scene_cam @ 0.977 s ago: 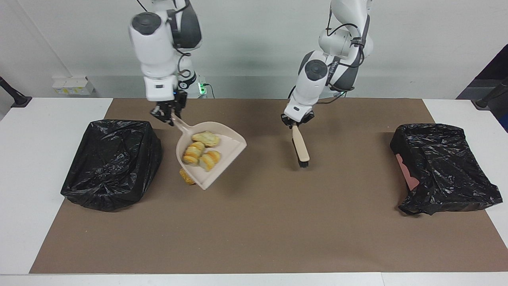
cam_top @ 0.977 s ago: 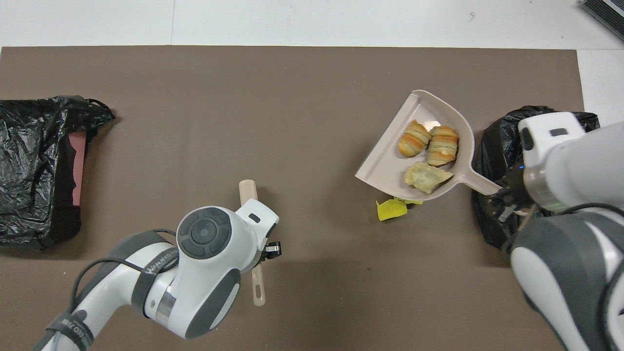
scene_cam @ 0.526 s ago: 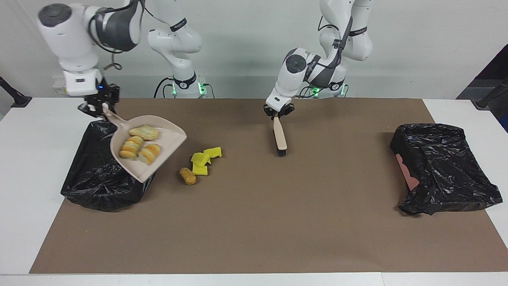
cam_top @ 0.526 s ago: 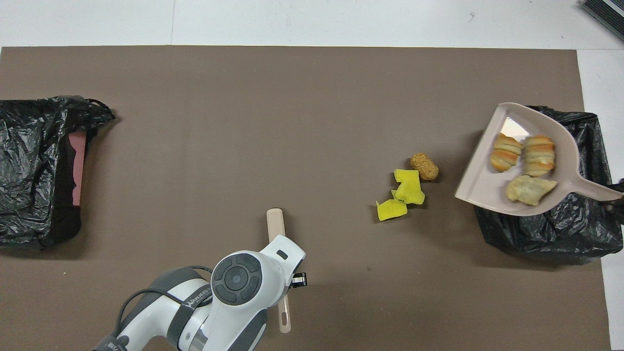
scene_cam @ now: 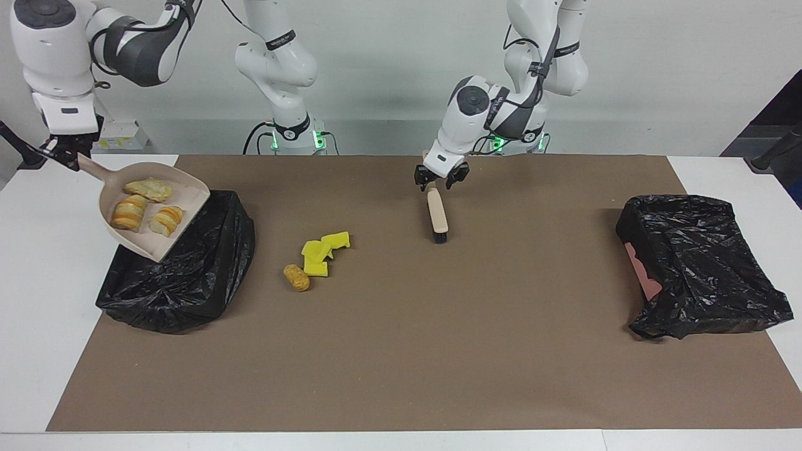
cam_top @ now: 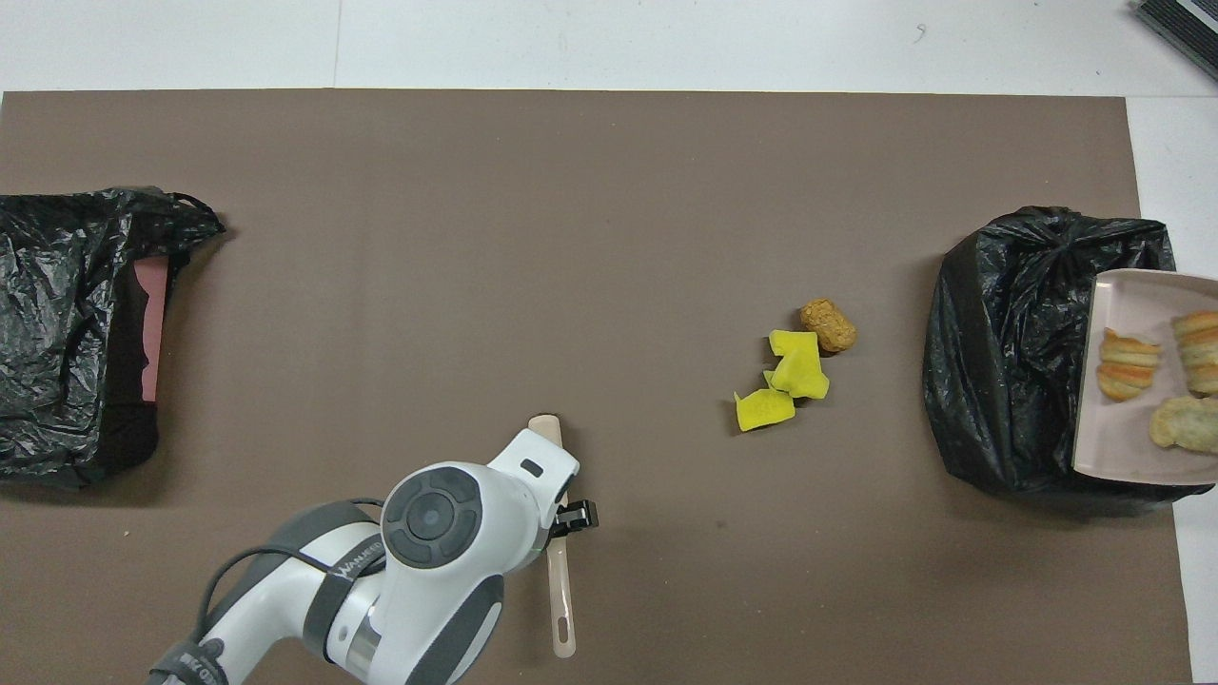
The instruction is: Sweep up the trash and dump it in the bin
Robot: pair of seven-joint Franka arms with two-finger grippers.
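Observation:
My right gripper [scene_cam: 65, 152] is shut on the handle of the beige dustpan [scene_cam: 182, 197], which it holds tilted over the black-bagged bin [scene_cam: 182, 282] at the right arm's end. Three pale bread-like lumps of trash [scene_cam: 148, 188] lie in the pan [cam_top: 1109, 428]. On the mat beside that bin rest yellow spongy pieces [scene_cam: 324, 249] [cam_top: 792, 373] and an orange-brown nugget [scene_cam: 296, 277] [cam_top: 828, 325]. The brush [scene_cam: 437, 216] [cam_top: 561, 590] lies flat on the mat, bristle end away from the robots. My left gripper [scene_cam: 440, 177] stands open just over its handle.
A second black-bagged bin [scene_cam: 702, 263] [cam_top: 67, 323] sits at the left arm's end of the brown mat [scene_cam: 401, 351]. The white table [scene_cam: 37, 313] extends past the mat at both ends.
The right arm carried the dustpan with the bread lumps off the mat and over its bin, uncovering the yellow pieces and nugget. The left gripper opened and released the brush.

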